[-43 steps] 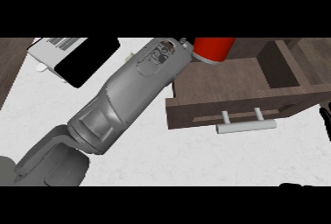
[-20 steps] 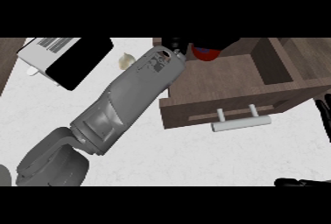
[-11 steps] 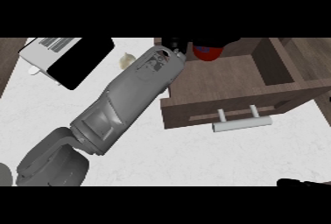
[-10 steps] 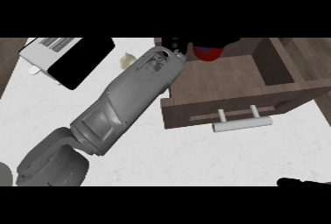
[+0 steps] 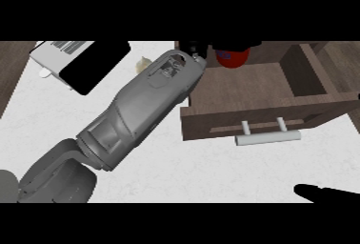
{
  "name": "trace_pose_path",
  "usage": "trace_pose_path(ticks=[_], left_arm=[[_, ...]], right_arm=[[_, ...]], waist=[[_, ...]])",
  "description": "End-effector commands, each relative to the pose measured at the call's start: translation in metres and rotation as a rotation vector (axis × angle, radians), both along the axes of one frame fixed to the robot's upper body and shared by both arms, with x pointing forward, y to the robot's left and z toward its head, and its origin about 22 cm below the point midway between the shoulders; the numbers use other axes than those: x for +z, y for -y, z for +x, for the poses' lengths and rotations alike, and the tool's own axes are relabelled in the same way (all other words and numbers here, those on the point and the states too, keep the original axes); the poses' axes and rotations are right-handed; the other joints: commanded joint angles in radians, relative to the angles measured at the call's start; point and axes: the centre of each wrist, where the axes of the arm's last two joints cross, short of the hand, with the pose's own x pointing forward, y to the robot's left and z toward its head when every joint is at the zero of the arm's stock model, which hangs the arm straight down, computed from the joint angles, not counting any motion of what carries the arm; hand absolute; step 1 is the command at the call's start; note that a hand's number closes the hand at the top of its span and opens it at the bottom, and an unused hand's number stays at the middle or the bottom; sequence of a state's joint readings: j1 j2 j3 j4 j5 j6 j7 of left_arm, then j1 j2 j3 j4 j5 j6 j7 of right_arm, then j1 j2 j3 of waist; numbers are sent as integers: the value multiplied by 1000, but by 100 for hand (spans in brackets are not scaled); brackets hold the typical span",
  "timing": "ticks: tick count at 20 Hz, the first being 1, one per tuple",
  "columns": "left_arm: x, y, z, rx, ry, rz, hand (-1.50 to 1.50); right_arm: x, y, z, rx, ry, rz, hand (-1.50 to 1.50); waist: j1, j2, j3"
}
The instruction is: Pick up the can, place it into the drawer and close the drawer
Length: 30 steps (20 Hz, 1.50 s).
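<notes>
The red can (image 5: 232, 57) is upright over the back left part of the open wooden drawer (image 5: 281, 107), its top hidden by black fingers. My left hand (image 5: 194, 48) is at the end of the grey forearm (image 5: 141, 109), which crosses the counter from the lower left, and it is curled round the can's top. The drawer's pale bar handle (image 5: 267, 137) faces me. Only a straight black finger of my right hand (image 5: 325, 193) shows, at the lower right edge, far from the drawer.
A white and black appliance (image 5: 81, 62) lies at the top left of the light counter (image 5: 211, 167). A small beige object (image 5: 143, 62) sits beside the forearm. Dark wood borders the counter at the far left (image 5: 8, 76).
The can, held in my left hand, has moved a little lower into the drawer's back left part. My right hand's finger has edged further into view at the lower right.
</notes>
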State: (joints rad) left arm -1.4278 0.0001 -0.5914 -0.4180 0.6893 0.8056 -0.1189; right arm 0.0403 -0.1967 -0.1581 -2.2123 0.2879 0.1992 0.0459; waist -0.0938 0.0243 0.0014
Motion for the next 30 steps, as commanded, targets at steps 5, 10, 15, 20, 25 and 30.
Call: trace_pose_path(ticks=[5, 10, 15, 20, 25, 30], left_arm=[[13, 7, -2, 3, 30, -12, -150], [12, 8, -3, 3, 28, -5, -150], [16, 11, -6, 9, 30, -22, -150], [25, -13, 1, 25, 14, -19, -150], [23, -36, -8, -1, -15, -10, -150], [44, -69, -2, 14, -2, -19, -150]], right_arm=[[-6, -12, 25, -77, 2, -337, -150], [-29, -37, 33, -109, -7, -477, -150], [-60, -43, 72, -147, -76, -621, -150], [-92, -54, 89, -209, -55, -596, -150], [-114, -38, 111, -267, -96, -568, -150], [-147, -51, 126, -267, -85, -619, -150]], waist=[[58, -10, -1], [74, -17, -1], [95, -17, -1], [115, -25, -1], [142, -33, -1], [138, -27, 0]])
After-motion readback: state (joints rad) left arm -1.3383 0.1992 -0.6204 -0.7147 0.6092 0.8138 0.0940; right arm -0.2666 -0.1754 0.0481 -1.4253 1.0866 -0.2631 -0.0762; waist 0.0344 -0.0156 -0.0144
